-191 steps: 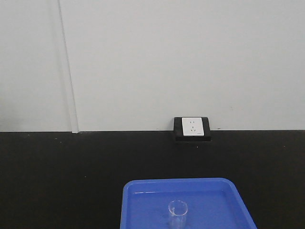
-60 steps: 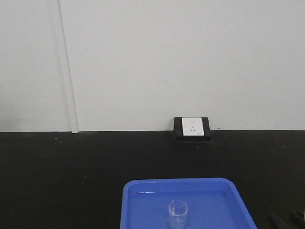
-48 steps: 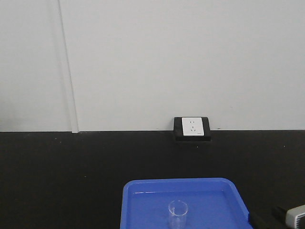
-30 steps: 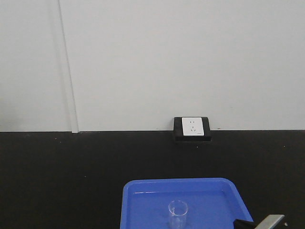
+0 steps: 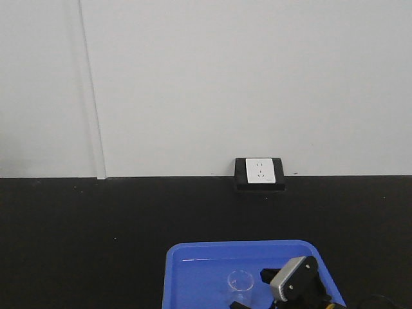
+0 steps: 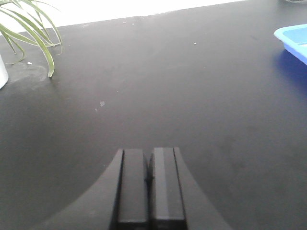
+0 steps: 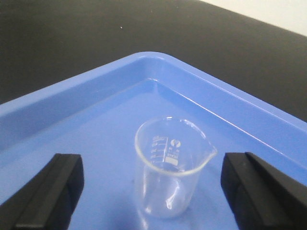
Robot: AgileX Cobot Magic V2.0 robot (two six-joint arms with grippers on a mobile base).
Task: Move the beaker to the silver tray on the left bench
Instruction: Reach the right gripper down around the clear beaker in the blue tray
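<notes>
Approaching the upright beaker (image 7: 170, 167) in the blue tray (image 7: 86, 110), the right end effector (image 7: 153, 191) gapes wide, touching nothing; the left end effector (image 6: 148, 187) is closed, empty

Plain white wall (image 5: 225, 77), vertical trim strip (image 5: 92, 96) at 10 o'clock. Matte black worktop (image 5: 96, 232) below, socket (image 5: 259, 172) at 4 o'clock on the join. Even light.
</notes>
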